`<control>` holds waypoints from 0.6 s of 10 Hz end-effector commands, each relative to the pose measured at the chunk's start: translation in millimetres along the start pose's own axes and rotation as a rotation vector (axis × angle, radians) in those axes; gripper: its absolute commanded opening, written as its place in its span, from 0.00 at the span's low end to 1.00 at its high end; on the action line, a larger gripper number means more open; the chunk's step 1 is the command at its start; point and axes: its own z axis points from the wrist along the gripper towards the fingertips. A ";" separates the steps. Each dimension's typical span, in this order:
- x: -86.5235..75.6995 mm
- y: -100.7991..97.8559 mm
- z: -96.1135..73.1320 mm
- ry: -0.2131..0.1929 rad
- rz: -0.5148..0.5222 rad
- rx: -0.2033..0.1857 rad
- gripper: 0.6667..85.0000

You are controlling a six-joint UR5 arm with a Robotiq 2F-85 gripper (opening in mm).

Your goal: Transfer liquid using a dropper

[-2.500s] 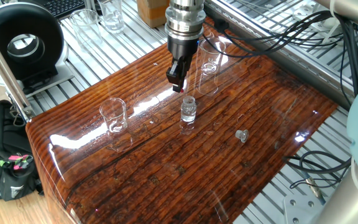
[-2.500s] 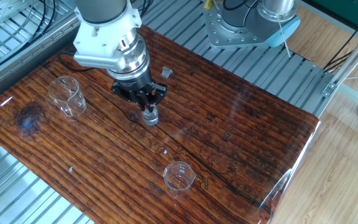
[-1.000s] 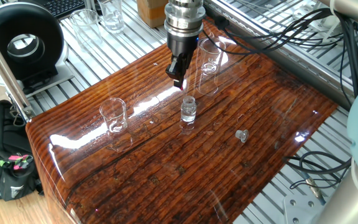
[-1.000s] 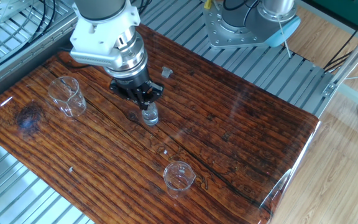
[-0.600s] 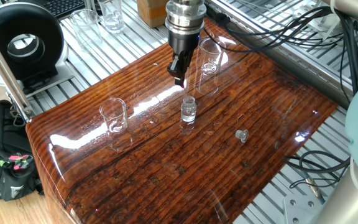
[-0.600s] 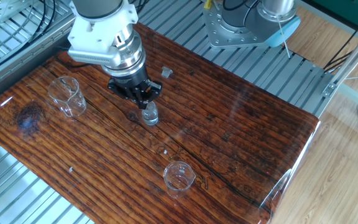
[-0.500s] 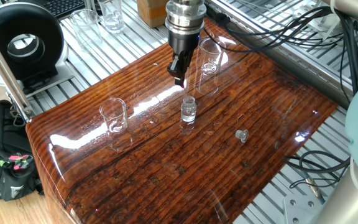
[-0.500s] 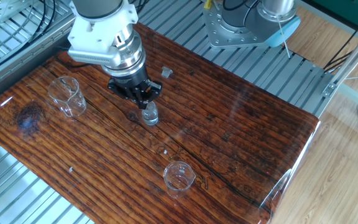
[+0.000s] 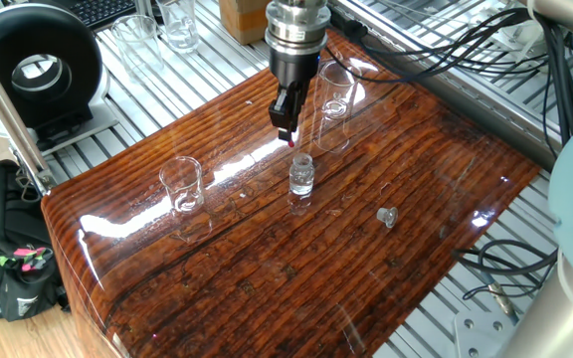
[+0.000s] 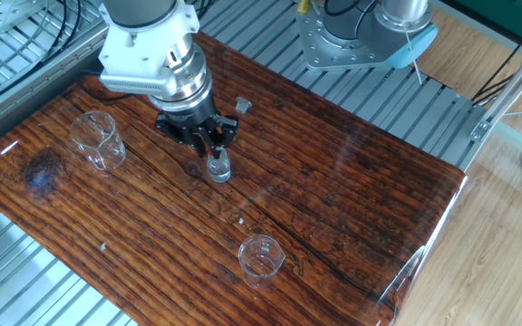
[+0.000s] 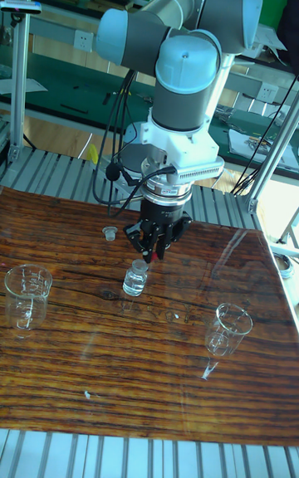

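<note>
My gripper (image 9: 286,121) hangs just above a small clear vial (image 9: 301,176) near the middle of the wooden table (image 9: 406,149). It is shut on the dropper (image 9: 289,142), whose red bulb shows between the fingertips. The thin clear tube points down toward the vial's mouth and is hard to make out. In the other fixed view the gripper (image 10: 208,136) stands right over the vial (image 10: 218,167). The tall view shows the gripper (image 11: 156,244), the red bulb (image 11: 156,256) and the vial (image 11: 136,279). Clear liquid in the vial is visible.
A small glass beaker (image 9: 182,185) stands left of the vial, and a taller clear glass (image 9: 333,104) behind the gripper. A small cap (image 9: 387,216) lies to the right. The table's edges drop to metal racks with cables, more glassware and a black device (image 9: 36,70).
The gripper has risen slightly above the vial and carried the dropper with it. The vial, beakers and cap have stayed in place.
</note>
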 end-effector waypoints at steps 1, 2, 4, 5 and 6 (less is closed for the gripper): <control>-2.1 3.4 -0.9 -0.009 -0.004 -0.017 0.35; -3.1 4.7 -0.5 -0.011 -0.003 -0.021 0.36; -4.3 10.4 3.6 -0.014 0.004 -0.027 0.37; -4.0 12.7 6.0 -0.012 0.006 -0.026 0.39; -2.0 12.0 6.5 -0.004 0.002 -0.021 0.40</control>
